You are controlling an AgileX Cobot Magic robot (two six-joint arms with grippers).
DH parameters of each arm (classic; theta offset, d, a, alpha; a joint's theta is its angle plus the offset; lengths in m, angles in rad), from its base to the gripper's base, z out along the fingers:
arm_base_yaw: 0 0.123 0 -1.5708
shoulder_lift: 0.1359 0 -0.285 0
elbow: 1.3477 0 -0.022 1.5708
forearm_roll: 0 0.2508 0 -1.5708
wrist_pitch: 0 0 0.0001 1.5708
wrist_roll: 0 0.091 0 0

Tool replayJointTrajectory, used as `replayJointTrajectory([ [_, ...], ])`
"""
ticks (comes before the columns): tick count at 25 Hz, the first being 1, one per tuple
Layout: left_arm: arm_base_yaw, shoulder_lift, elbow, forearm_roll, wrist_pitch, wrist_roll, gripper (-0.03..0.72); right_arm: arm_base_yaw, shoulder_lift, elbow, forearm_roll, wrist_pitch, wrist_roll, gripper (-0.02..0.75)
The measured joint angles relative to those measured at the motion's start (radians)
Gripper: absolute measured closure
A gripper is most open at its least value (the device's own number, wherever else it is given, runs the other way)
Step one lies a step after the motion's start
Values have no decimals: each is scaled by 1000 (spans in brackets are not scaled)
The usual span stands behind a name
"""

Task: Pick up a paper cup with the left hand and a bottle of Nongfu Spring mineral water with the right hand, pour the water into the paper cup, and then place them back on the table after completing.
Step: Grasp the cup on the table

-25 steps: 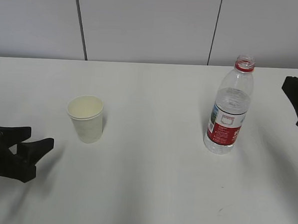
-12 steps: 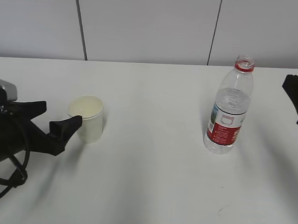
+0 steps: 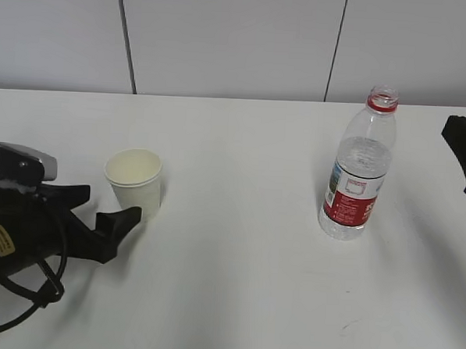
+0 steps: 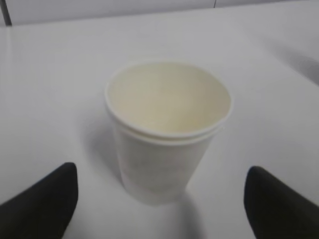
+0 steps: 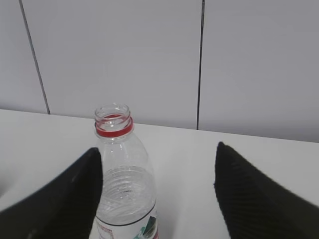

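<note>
A cream paper cup (image 3: 133, 183) stands upright on the white table (image 3: 235, 284), left of centre. My left gripper (image 3: 110, 203) is open, low on the table just left of the cup. In the left wrist view the cup (image 4: 167, 129) fills the centre, just ahead of the wide-apart black fingers (image 4: 45, 199), untouched. The uncapped bottle (image 3: 358, 169) with a red label and red neck ring stands right of centre, holding clear water (image 3: 356, 177). My right gripper (image 3: 465, 151) is open at the right edge, well clear of the bottle (image 5: 124, 184), which shows ahead near its left finger (image 5: 65, 199).
A grey panelled wall (image 3: 224, 41) runs behind the table's far edge. Bare white tabletop lies between the cup and the bottle. The left arm's black cable (image 3: 23, 304) loops low at the front left corner.
My left arm has come in from the left edge up to the cup, with its jaws spread wider. The right arm, cup and bottle have not moved.
</note>
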Motion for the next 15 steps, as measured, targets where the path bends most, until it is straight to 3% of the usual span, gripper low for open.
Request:
replayJointTrajectory([
  [15, -26, 167, -141, 0, 0, -14, 94, 0, 14, 0, 0, 0, 0, 217],
])
